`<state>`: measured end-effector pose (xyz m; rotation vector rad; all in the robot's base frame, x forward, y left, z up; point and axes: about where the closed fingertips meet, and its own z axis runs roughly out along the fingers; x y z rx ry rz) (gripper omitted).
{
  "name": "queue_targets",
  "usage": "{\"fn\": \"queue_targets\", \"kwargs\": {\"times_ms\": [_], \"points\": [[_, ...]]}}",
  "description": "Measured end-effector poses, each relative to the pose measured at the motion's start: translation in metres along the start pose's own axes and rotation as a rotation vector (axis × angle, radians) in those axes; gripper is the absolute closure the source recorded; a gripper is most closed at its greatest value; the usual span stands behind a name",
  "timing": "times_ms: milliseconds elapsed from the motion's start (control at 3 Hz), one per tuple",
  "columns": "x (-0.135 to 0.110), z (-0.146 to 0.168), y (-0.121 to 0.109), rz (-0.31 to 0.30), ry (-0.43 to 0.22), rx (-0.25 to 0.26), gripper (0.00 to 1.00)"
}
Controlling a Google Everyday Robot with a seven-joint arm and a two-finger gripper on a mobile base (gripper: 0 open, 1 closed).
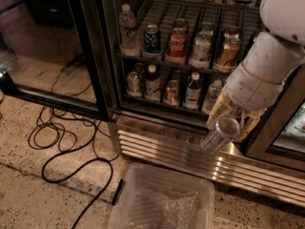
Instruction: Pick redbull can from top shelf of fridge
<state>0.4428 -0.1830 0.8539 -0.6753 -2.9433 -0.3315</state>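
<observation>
My gripper (232,123) is in front of the fridge's (107,56) lower right corner, over the louvred steel base (181,151). It is shut on the redbull can (218,135), a slim silvery can held tilted with its plain lid facing up. The fridge door stands open. The highest wire rack in view (190,0) runs along the frame's top edge with bottles and cans on it; I cannot tell if it is the top shelf. Two lower racks hold several cans and bottles.
A clear plastic bin (138,190) with bubble wrap sits on the floor below the fridge. Black cables (71,144) loop over the floor at left. The open glass door (45,51) stands at left. Another cooler's door (286,128) is at right.
</observation>
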Motion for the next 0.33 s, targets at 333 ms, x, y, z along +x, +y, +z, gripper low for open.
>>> {"fn": "queue_targets", "kwargs": {"times_ms": [333], "points": [[0.0254,0.0223,0.0073,-0.03,0.095,-0.024,1.0]]}}
